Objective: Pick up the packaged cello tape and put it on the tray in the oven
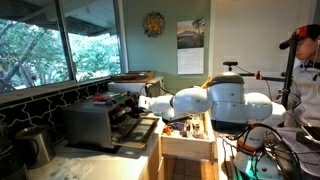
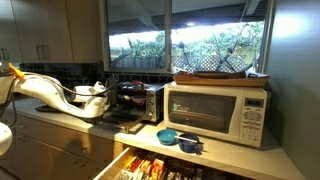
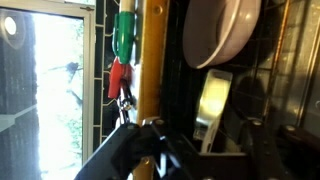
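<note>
In the wrist view the packaged cello tape (image 3: 212, 100), pale and shiny, lies on a dark flat surface that looks like the tray (image 3: 180, 110). My gripper (image 3: 205, 150) sits right in front of it. Its dark fingers are spread to either side of the package and look open. In both exterior views the white arm reaches to the front of the silver-grey toaster oven (image 1: 92, 122) (image 2: 140, 100), whose door is dropped open. The gripper (image 1: 135, 105) (image 2: 108, 95) is at the mouth of the cavity. The tape does not show in the exterior views.
A white microwave (image 2: 220, 112) stands beside the oven, with blue bowls (image 2: 172, 136) in front of it. A drawer (image 1: 188, 138) (image 2: 150, 165) is pulled open below the counter. A metal kettle (image 1: 35, 145) is on the counter. A pale bowl (image 3: 225, 30) shows beyond the tape.
</note>
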Controlling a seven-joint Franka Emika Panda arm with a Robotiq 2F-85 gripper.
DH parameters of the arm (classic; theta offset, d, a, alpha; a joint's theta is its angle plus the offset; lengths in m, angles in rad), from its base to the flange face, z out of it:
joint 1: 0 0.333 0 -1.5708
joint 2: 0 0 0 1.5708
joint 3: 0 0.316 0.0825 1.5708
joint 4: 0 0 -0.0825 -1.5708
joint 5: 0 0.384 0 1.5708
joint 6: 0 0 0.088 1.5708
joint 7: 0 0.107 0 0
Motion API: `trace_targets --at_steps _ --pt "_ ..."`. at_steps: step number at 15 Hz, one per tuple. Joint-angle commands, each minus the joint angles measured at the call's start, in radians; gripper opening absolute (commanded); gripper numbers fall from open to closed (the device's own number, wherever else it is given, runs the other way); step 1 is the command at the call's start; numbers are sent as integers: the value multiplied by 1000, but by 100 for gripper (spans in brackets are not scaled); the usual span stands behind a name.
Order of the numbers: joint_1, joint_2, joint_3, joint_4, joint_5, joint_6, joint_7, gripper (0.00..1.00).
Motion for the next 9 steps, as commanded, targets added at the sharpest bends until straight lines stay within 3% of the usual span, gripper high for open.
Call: trace_targets --at_steps 1,4,7,9 --pt "39 -15 -43 -32 4 0 6 28" --pt "54 -8 -55 -43 -10 -4 4 5" --pt "67 6 -64 -56 -35 -6 2 0" --pt "82 41 -69 -73 -102 -8 -1 3"
